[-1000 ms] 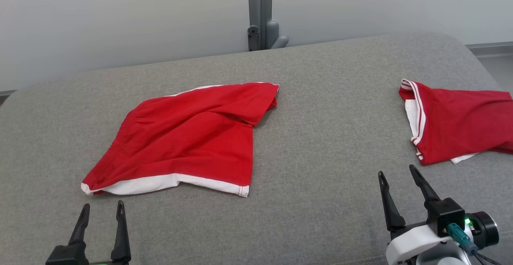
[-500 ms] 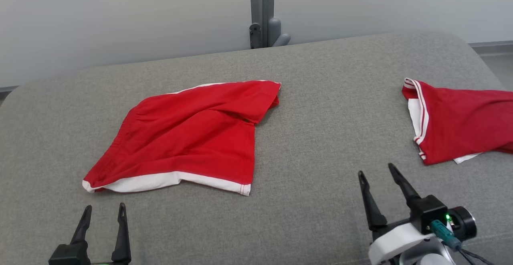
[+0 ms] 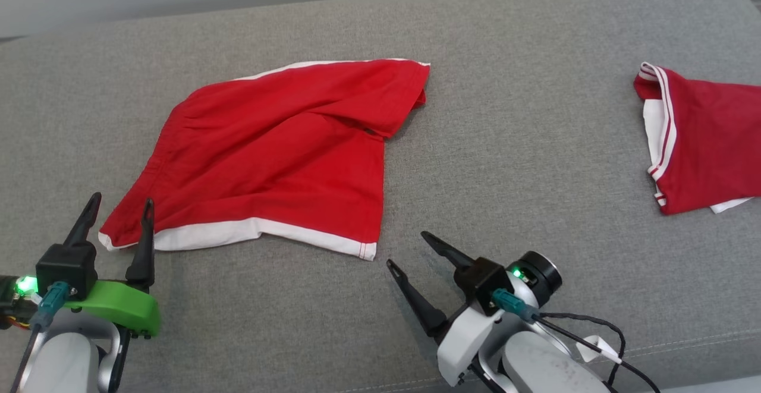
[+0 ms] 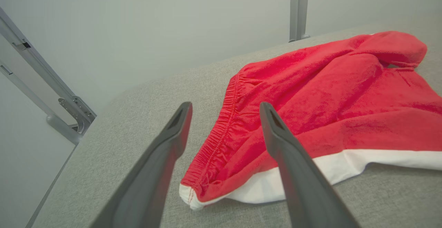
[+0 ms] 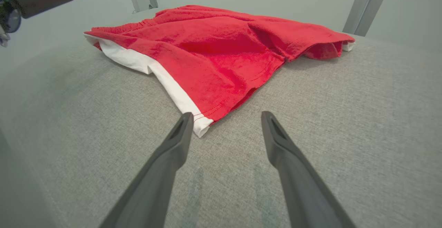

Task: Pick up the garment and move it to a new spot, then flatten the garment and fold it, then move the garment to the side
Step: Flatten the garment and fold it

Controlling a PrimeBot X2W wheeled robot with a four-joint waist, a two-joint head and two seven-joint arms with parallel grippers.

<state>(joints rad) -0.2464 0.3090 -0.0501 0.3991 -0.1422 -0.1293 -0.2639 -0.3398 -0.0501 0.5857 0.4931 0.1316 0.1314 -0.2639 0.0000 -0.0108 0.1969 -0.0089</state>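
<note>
Head view: a grey fabric-covered table [image 3: 511, 143] carries red shorts [image 3: 279, 149] with a white hem, lying rumpled and not flat. The left end effector [image 3: 122, 198] hovers at the near left corner of the shorts, its two dark fingers spread apart and holding nothing; the inner fingertip overlaps the red cloth near the white corner. The right end effector [image 3: 406, 247] sits just right of the near right corner of the shorts, fingers spread wide and empty, pointing up and to the left towards that corner. Well to the right of it, at the table's far right, lies another red garment [image 3: 707, 143] with white trim.

Left wrist view: the two fingers [image 4: 172, 135] of the left end effector rise apart from the bottom edge. Between and beyond them lies the gathered waistband corner of the shorts [image 4: 328, 93], with the white hem running off to the right behind the right finger. Neither finger touches the cloth. A grey post [image 4: 298, 10] stands against the pale wall beyond the table.

Right wrist view: the right end effector [image 5: 227, 113] stands open above bare table. The white hem corner of the shorts [image 5: 221, 41] lies just beside the left fingertip, with the rest of the cloth spreading ahead of it. At the upper left corner shows a dark finger of the left end effector.
</note>
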